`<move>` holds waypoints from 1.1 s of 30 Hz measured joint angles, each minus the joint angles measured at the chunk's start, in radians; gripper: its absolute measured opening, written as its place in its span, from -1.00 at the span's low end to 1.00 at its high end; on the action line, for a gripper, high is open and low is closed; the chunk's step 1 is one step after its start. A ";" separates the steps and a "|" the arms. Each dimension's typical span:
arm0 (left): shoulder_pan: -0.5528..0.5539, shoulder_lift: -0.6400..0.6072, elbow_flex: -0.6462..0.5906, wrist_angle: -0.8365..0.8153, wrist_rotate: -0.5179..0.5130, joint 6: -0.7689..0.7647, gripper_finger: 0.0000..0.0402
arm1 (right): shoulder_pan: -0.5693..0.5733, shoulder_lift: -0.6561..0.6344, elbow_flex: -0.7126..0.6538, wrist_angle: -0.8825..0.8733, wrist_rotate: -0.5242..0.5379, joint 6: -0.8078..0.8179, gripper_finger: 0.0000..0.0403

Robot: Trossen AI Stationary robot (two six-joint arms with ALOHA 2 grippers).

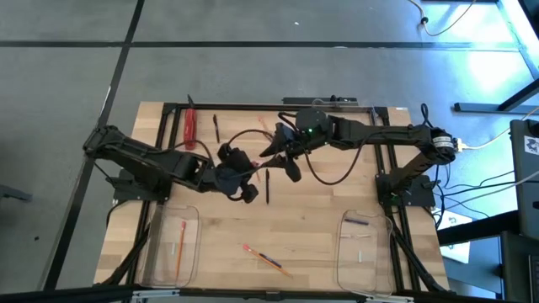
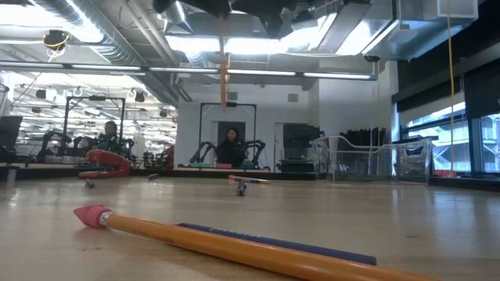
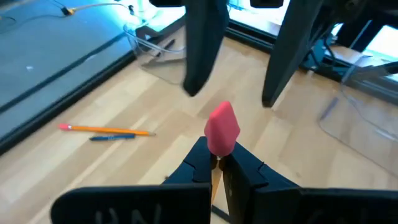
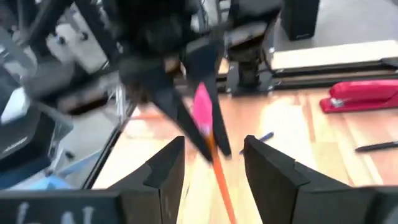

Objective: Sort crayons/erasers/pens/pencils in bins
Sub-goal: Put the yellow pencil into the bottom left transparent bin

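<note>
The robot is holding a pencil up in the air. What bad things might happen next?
1. The left pincer pinches the pencil only near its pink end, so it might slip or swing.
2. The right pincer stands open right beside it, so the two arms may bump as they part.
3. The bin with a pencil in it is off to the side; the pencil could hit its rim and land on the table.

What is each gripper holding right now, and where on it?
The left gripper is shut on a pencil, pinched just below its pink eraser end. The right gripper is open around the pencil, holding nothing.
</note>
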 joint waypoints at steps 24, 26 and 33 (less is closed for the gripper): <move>-0.279 -0.201 0.000 -0.417 0.675 -0.901 -0.97 | 0.095 -0.078 0.000 -0.307 0.070 -0.179 -0.19; -0.315 -0.201 0.000 -0.451 0.689 -0.967 -0.97 | 0.105 -0.078 0.000 -0.306 0.074 -0.185 -0.19; -0.423 -0.177 0.000 -0.658 0.635 -1.152 -0.97 | 0.131 -0.077 0.000 -0.306 0.092 -0.180 -0.19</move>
